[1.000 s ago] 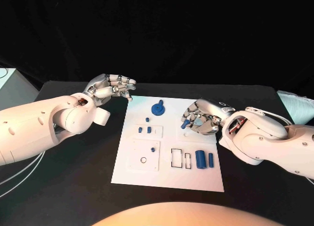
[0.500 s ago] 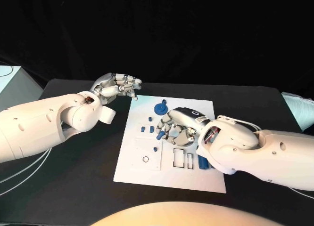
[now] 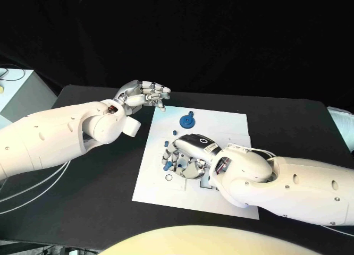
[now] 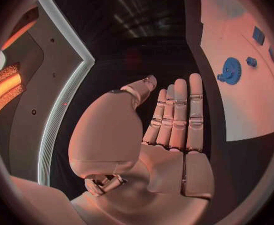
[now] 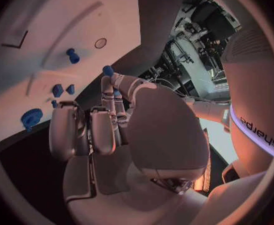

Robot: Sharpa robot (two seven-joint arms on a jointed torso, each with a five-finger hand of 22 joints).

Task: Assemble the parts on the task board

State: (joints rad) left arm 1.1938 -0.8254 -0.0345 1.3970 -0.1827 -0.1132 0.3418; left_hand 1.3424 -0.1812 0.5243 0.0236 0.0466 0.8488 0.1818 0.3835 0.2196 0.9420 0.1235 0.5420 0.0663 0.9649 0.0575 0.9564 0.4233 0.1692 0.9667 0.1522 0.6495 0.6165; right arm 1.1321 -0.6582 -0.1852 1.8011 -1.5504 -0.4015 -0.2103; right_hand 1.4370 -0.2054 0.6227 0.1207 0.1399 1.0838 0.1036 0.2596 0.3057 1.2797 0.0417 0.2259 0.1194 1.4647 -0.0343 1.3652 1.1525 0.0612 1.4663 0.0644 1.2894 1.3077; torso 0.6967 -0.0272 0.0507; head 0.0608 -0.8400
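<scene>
Head view, item by item. Task board (image 3: 223, 121): white plate lying mid-table, long side running near to far.

Right hand (image 3: 182, 156): well above the left half of the board, fingers curled downward. In the right wrist view a small blue part (image 5: 107, 70) sits at the fingertips (image 5: 110, 80), apparently pinched between thumb and a finger; I judge it held, though the contact itself is partly hidden.

Left hand (image 3: 143, 95): raised beyond the board's far left corner, off the plate, holding nothing; the left wrist view shows its fingers (image 4: 177, 112) straight and close together (idle, by the look of it).

Blue gear (image 3: 188, 120): flat on the far part of the board, well apart from both hands. Small blue pieces (image 5: 63, 90): seated nearer the middle. Blue peg (image 5: 72, 56): stands by a round hole (image 5: 100, 43) in the near left panel.

Step in hand, as a judgement: placing the pinched part into a seat on the left of the board. Done well, it goes down upright and square over its opening, lowered slowly, released only once it bottoms. Risk: curled fingers brushing the seated pieces.
</scene>
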